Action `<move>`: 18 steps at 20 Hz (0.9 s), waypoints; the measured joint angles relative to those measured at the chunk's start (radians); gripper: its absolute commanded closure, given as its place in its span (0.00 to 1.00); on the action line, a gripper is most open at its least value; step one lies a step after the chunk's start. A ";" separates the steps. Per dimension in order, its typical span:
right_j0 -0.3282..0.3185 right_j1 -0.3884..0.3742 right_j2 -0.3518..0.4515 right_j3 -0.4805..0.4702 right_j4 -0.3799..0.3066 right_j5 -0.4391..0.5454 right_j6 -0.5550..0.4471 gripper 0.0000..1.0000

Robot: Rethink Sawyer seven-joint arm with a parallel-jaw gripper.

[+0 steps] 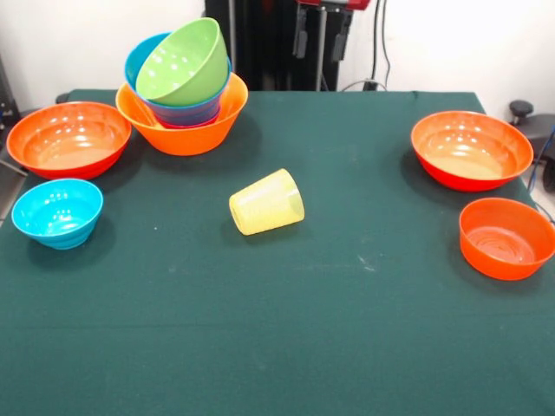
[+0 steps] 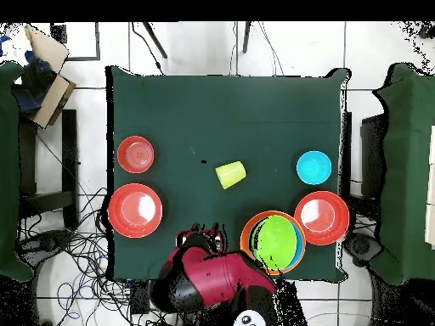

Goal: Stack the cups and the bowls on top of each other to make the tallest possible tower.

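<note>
A: Where's the tumbler (image 1: 267, 202)?
B: On its side mid-table, apart from every bowl.
A: And the tower (image 1: 183, 104)?
B: At eleven o'clock from it in the front view: the light-orange bowl (image 1: 186, 133) holds nested bowls, the lime bowl (image 1: 184, 61) tilted on top.
A: The gripper (image 2: 204, 233)?
B: Probably that dark shape by the arm (image 2: 208, 280); its jaws stand open.

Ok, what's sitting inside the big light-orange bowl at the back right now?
Inside the large light-orange bowl sits a nest of bowls: a tilted lime green bowl on top, a blue bowl beneath it. A magenta edge shows low down; anything deeper is covered.
</note>
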 measured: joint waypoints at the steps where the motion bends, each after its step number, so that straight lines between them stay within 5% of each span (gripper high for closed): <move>1: -0.004 0.002 0.000 0.001 0.009 -0.004 0.005 0.00; 10: -0.033 0.071 0.001 0.038 0.085 -0.111 0.058 0.00; 18: 0.077 0.134 -0.022 0.045 0.127 -0.145 0.065 0.00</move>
